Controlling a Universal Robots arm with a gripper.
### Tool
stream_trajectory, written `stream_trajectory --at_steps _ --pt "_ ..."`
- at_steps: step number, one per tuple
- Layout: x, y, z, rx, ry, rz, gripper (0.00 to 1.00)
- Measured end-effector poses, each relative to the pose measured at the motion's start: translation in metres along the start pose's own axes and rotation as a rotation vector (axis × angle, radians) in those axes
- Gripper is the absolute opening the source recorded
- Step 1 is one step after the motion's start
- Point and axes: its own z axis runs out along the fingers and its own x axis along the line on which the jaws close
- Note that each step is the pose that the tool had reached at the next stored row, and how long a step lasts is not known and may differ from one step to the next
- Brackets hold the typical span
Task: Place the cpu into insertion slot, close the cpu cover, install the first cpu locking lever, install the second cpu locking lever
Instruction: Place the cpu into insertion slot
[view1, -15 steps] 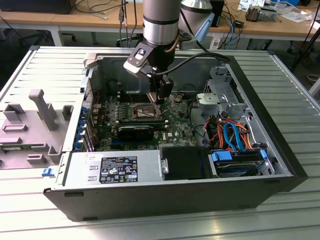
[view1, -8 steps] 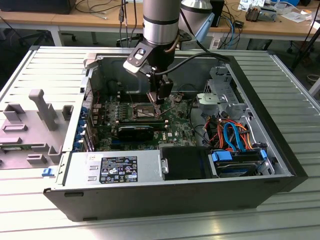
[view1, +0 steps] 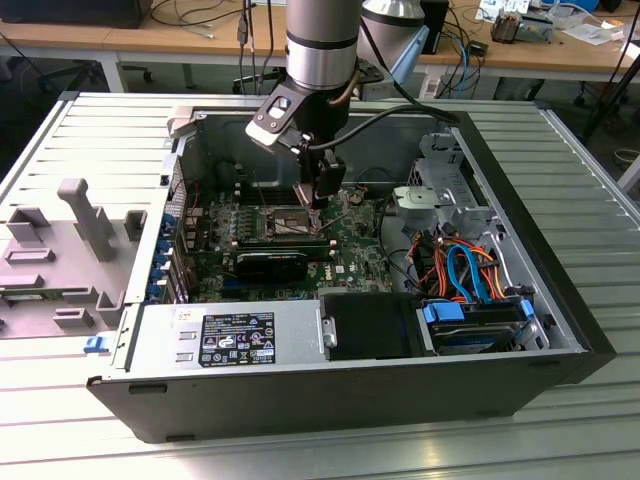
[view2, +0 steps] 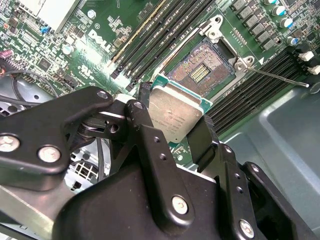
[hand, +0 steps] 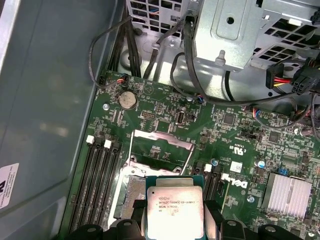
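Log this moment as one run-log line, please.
pincer shut on cpu | cpu above insertion slot, not seated | cpu cover flipped open

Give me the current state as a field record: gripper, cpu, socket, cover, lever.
holder: gripper, jaws shut on two opposite edges of the cpu
cpu state: held above the board at the socket's edge, not seated
socket: empty, contacts exposed
cpu cover: swung open, clear of the socket
locking lever: one thin rod visible, released, sticking out from a socket corner
setting: motherboard inside an open computer case
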Motion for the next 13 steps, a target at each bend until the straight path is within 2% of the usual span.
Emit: stream_trajectory --at_steps 13 --pt "0.0000 0.0000 0.0000 0.0007 -0.0001 0.027 0.54"
